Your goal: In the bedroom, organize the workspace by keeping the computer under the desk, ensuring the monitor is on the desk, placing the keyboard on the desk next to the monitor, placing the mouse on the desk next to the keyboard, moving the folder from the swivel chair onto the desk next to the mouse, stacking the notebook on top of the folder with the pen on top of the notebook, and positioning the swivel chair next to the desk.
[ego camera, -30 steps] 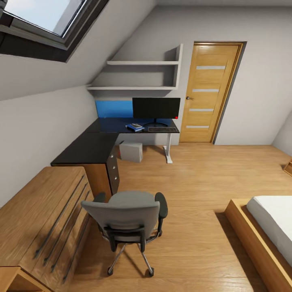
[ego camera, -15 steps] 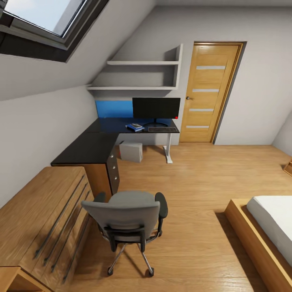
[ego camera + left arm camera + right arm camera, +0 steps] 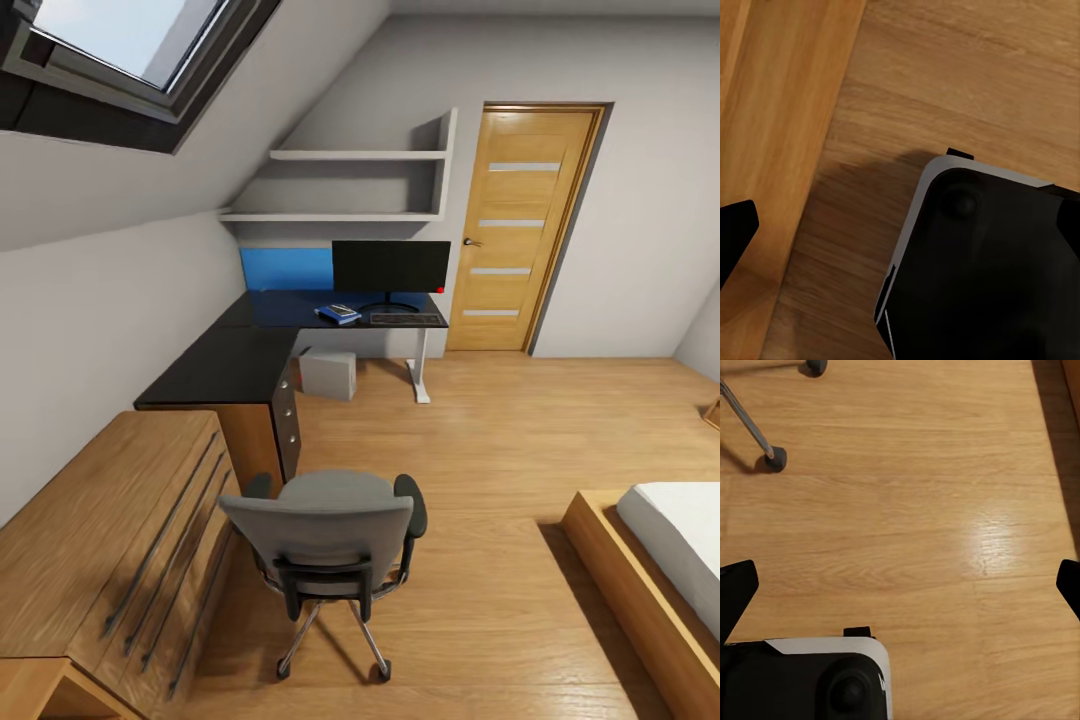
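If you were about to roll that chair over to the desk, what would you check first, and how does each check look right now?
1. Swivel chair beside the desk: not ok, it stands apart on the floor, by the wooden chest.
2. Chair seat free of things: ok, bare grey padding shows.
3. Floor path from chair to desk: ok, nothing lies between.
4. Computer under the desk: ok.
5. Monitor, keyboard and blue folder on the desk: ok; pen and mouse too small to tell.
6. Grippers ready: right gripper open over the floor; left cannot tell.
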Robot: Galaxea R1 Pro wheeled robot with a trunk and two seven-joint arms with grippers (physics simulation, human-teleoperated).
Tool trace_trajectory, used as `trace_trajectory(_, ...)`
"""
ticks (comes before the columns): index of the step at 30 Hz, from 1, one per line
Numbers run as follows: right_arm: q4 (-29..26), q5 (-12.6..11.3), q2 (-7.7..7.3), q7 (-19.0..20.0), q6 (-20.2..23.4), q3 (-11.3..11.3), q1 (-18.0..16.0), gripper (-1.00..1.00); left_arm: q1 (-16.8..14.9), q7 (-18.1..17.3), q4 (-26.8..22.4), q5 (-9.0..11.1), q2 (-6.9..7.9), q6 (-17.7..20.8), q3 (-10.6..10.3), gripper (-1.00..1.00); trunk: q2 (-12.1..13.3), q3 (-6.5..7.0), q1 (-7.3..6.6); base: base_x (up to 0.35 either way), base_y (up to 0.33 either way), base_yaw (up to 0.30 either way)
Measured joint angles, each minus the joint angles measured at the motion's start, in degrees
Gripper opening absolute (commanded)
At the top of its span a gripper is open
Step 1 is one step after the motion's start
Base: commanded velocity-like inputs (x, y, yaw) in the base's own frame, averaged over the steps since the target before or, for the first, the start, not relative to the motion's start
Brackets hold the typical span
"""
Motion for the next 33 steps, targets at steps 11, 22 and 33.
trace_trajectory(11, 0.0, 0.0, -0.08, 0.0, 0.0, 0.0, 0.0, 1.0, 0.0, 0.0, 0.0, 0.0, 0.0, 0.0, 0.0, 1.0, 0.0, 0.0, 0.0, 0.0, 0.005, 0.0)
trace_trajectory(22, 0.0, 0.0, -0.09, 0.0, 0.04, 0.0, 0.0, 1.0, 0.0, 0.0, 0.0, 0.02, 0.0, -0.05, 0.02, 1.0, 0.0, 0.0, 0.0, 0.0, 0.0, 0.0)
trace_trajectory(33, -1.64, 0.14, 0.1, 0.01, 0.04, -0.03, -0.02, 1.0, 0.0, 0.77, -0.17, 0.35, -0.18, 0.07, 0.33, 1.0, -3.61, -1.62, 1.98, 0.0, 0.0, 0.0)
